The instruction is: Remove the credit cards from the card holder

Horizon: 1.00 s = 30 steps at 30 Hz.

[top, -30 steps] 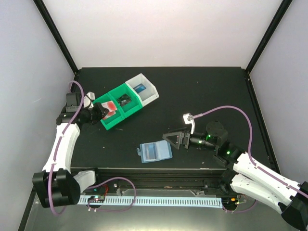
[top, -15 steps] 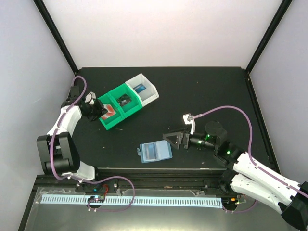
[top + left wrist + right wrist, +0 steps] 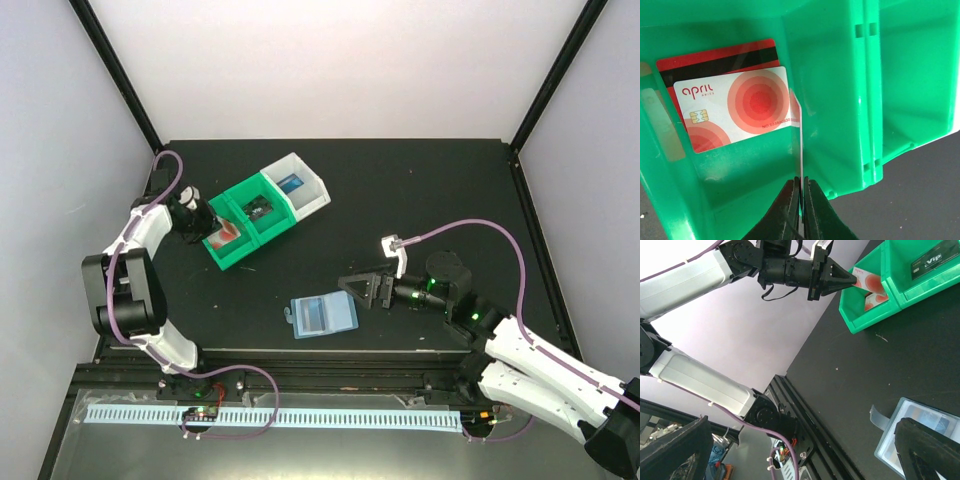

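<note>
The pale blue card holder [image 3: 323, 315] lies flat on the black table; it also shows in the right wrist view [image 3: 922, 440]. My left gripper [image 3: 210, 228] is shut on a thin card seen edge-on [image 3: 801, 145], held over the left compartment of the green bin [image 3: 840, 100]. A red-circle card [image 3: 735, 107] and a red card with a black stripe [image 3: 715, 57] lie in that compartment. A black card [image 3: 258, 208] lies in the second green compartment and a blue card [image 3: 292, 184] in the white bin. My right gripper [image 3: 355, 287] is open and empty just right of the holder.
The green bin [image 3: 250, 218] and the white bin [image 3: 305, 188] stand in a row at the back left. The right wrist view shows the left arm [image 3: 700, 275] reaching to the bin, and the table's front rail [image 3: 805, 405].
The left arm's elbow has swung toward the back while its gripper stayed at the green bin's left compartment, shifting slightly up and left. The right arm and the holder have not moved.
</note>
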{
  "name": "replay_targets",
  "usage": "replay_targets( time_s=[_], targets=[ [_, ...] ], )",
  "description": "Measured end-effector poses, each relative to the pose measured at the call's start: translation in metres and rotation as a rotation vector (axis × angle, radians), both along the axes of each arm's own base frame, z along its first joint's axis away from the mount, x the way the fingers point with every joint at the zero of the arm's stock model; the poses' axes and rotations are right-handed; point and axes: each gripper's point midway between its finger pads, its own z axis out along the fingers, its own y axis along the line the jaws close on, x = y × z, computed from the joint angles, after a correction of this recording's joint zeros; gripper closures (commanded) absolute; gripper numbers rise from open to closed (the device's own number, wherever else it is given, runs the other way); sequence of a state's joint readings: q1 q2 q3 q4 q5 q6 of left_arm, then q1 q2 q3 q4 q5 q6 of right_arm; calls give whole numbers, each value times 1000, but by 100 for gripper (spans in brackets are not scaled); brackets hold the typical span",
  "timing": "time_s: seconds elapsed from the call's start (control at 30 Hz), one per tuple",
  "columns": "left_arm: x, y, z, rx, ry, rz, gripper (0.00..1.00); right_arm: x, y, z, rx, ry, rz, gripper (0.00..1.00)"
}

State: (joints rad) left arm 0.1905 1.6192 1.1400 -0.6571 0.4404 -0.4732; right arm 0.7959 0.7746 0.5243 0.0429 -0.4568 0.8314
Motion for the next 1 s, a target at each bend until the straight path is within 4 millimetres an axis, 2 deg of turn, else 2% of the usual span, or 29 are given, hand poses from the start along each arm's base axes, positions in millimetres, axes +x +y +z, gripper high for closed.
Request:
replay_targets(
  time_s=[0.23,0.6,0.73,0.83,1.0],
  targets=[
    [2,2,-13,8,34,0,98,1,-1,-4,-17,2,-9,0],
    [6,8,-11,37,24,10,98,2,-2,-5,-23,0,-13,0],
    [6,8,-11,38,23,12,84,3,-2,-5,-26,-1,-19,0],
    [7,8,-8,41,15,10,62,4,-3,-6,-31,-3,-24,0],
    [6,3,17,27,-62,0,42,6,-6,-14,-66,4,-44,0]
  ],
)
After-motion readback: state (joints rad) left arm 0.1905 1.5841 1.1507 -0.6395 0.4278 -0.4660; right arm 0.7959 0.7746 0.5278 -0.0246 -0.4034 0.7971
